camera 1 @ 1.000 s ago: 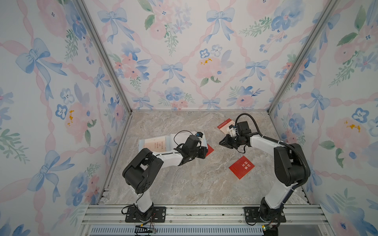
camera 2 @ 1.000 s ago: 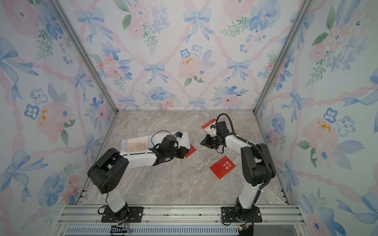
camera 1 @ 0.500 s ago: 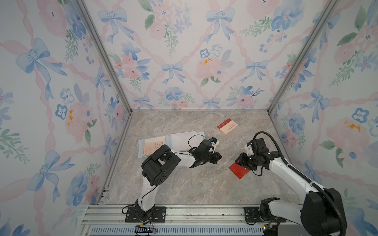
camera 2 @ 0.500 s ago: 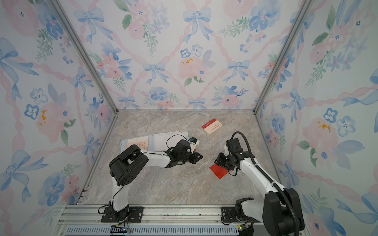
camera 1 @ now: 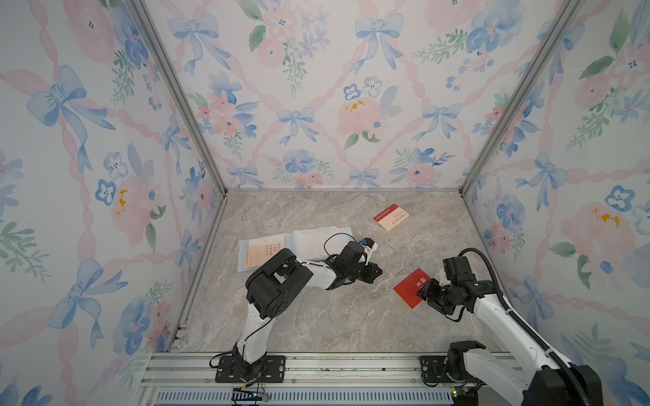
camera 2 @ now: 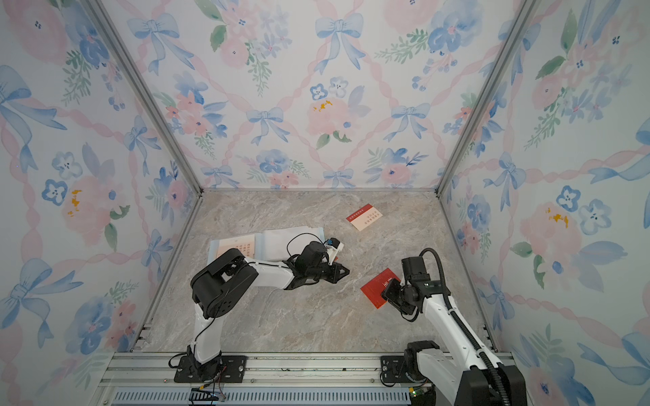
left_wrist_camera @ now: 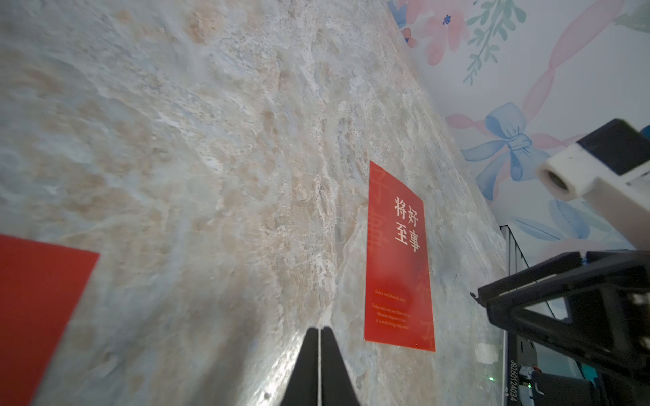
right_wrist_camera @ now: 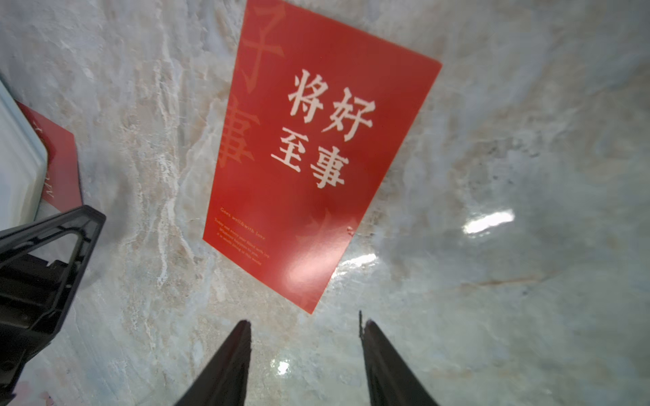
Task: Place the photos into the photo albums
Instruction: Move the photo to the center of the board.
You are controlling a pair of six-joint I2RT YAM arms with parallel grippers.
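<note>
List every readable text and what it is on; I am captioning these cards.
"将好 / 至事": white characters on the red card.
Small English print below them: too blurred to read.
Print on the cream card and on the sleeved card in the album: too small to read.
Lettering on the second red card at the album's edge: cut off, unreadable.

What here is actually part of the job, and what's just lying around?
Part of the job: photo album, lying open; pink card on its page; red card before the open right gripper; second red card at the album's edge; cream-and-red card farther back.

Just surroundings: marble tabletop; floral walls; metal rail. These are fixtures, not loose clutter.
</note>
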